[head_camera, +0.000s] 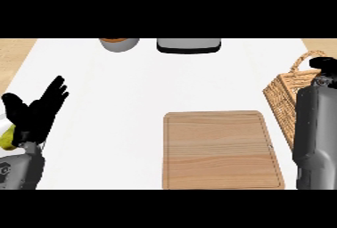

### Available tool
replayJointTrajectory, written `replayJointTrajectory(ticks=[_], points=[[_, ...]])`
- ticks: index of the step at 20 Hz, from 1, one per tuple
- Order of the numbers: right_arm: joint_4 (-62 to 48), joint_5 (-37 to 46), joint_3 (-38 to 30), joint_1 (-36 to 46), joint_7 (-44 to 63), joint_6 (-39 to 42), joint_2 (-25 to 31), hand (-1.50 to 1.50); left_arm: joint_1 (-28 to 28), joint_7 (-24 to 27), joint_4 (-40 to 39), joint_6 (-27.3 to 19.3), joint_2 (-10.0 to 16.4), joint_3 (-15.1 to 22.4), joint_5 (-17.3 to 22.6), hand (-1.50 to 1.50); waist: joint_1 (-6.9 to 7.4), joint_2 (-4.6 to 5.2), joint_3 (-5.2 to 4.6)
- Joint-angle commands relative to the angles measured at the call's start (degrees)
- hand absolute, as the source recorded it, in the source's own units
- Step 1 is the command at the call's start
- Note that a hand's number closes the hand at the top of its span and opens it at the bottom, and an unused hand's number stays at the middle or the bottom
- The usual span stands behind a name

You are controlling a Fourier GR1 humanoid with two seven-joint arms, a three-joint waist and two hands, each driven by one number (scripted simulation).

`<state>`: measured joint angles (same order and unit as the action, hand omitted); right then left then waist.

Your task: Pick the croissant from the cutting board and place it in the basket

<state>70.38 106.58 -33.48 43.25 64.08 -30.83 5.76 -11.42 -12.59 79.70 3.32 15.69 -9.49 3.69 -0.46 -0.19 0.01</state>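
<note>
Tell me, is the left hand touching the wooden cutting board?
Apart. The head view shows bare white counter between the open left hand and the cutting board.

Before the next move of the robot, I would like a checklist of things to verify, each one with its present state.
1. Cutting board free of the croissant: ok, its top is bare.
2. Place of the croissant: cannot tell; it shows neither on the board nor on the counter.
3. Right hand above the basket: ok, the forearm reaches over its rim.
4. What the right hand holds: cannot tell, the forearm hides it.
5. Left hand out of the way: ok, it rests open at the view's left edge, fingers up.
</note>
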Motion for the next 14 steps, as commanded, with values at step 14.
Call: replayJointTrajectory(ticks=[14], points=[[24.7, -5.1, -5.9, -6.7, 1.6, -12.3, -4.2, -1.5, 0.1, -1.2, 0.6, 0.6, 0.0, -0.6, 0.3, 0.0, -0.53, -0.43, 0.01]])
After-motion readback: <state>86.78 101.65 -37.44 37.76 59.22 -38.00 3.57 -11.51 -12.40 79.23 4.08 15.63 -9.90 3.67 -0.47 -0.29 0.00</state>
